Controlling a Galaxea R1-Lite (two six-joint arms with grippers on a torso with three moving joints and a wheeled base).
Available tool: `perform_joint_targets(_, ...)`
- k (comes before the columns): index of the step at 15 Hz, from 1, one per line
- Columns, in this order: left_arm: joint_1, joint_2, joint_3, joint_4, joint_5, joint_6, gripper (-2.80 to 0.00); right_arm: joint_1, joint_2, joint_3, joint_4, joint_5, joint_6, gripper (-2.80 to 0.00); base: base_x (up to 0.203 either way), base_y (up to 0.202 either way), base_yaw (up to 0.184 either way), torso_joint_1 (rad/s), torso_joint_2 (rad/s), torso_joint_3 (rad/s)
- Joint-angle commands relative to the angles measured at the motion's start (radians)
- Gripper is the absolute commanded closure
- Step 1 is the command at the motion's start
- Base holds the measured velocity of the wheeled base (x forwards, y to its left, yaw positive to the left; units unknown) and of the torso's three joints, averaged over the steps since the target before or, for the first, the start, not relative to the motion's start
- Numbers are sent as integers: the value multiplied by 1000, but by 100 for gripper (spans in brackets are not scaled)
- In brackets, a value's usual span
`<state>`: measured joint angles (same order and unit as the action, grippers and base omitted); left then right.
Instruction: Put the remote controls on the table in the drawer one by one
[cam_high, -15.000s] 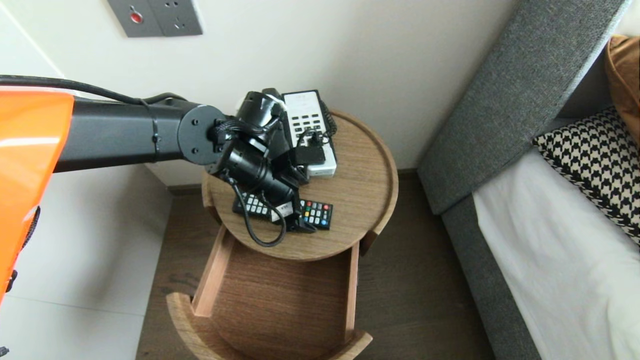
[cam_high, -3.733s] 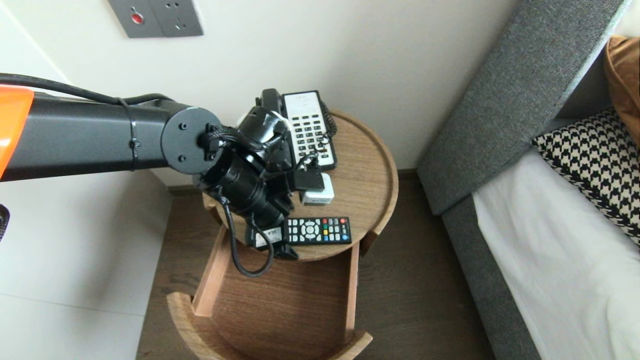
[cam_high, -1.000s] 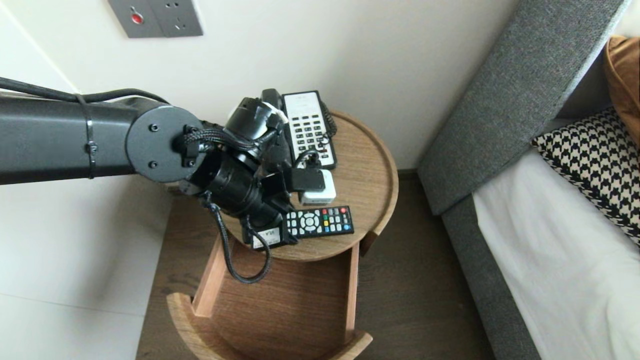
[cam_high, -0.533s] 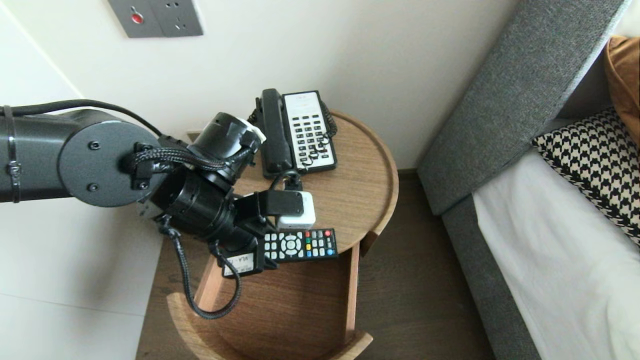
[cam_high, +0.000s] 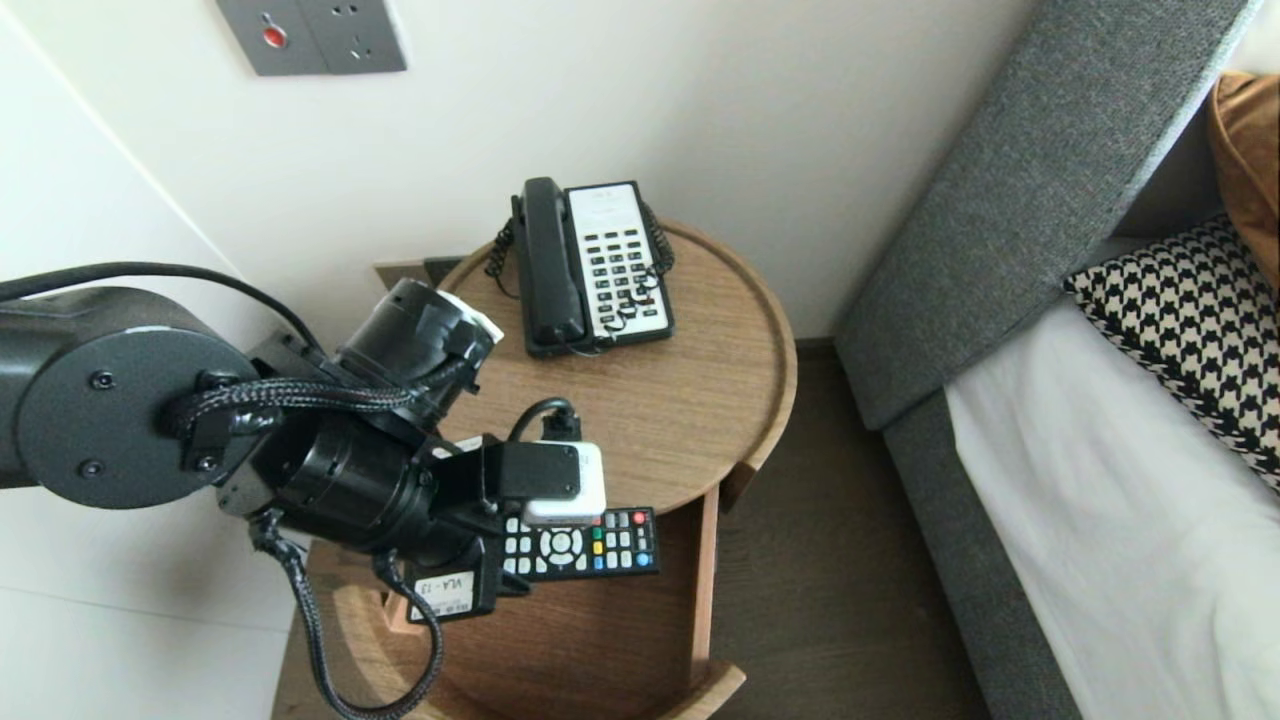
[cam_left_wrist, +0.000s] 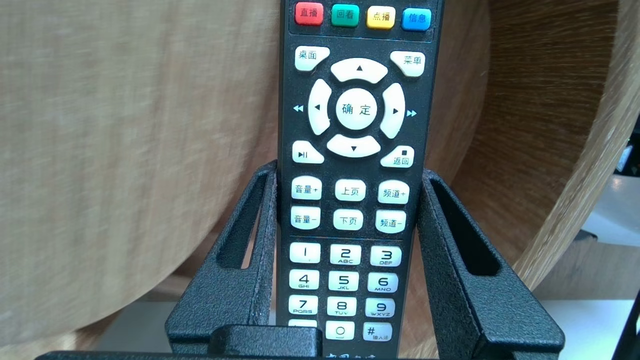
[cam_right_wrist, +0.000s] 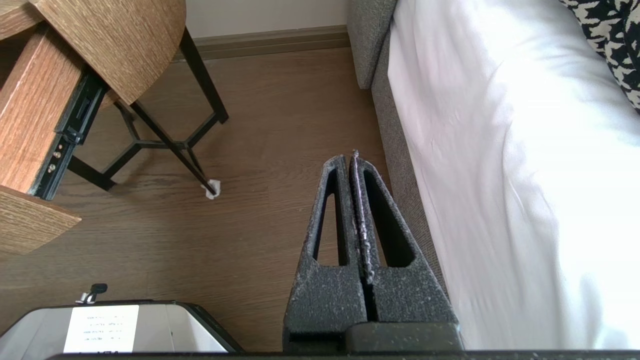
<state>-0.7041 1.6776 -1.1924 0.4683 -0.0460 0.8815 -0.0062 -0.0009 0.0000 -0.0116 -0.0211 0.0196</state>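
My left gripper (cam_left_wrist: 348, 172) is shut on a black remote control (cam_left_wrist: 356, 150) with white and coloured buttons, its two fingers pressed against the remote's long sides. In the head view the remote (cam_high: 585, 542) hangs level, just past the round wooden table's (cam_high: 700, 400) front edge and above the open drawer (cam_high: 590, 640). The wrist camera hides the left gripper (cam_high: 512, 548) there. My right gripper (cam_right_wrist: 349, 157) is shut on nothing and parked low over the wooden floor beside the bed.
A black and white telephone (cam_high: 590, 265) lies at the back of the table. A grey headboard (cam_high: 1020, 200), white bed (cam_high: 1100, 520) and houndstooth pillow (cam_high: 1190, 310) stand to the right. A socket panel (cam_high: 310, 35) is on the wall. Black table legs (cam_right_wrist: 200, 85) reach the floor.
The left arm has drawn back toward me with the remote in its grip, carrying it off the tabletop to above the open drawer. The telephone is now uncovered.
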Motion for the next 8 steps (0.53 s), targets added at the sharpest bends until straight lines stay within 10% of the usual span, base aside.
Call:
perform_joint_targets(1, -11, -2, 54, -32, 1, 2, 0, 0, -10, 5, -1, 0, 0, 0, 0, 0, 0, 0, 0, 0)
perform_joint_targets(8, -20, 22, 98, -77, 1, 0, 0, 0, -10, 5, -1, 0, 0, 0, 0, 0, 0, 0, 0, 0)
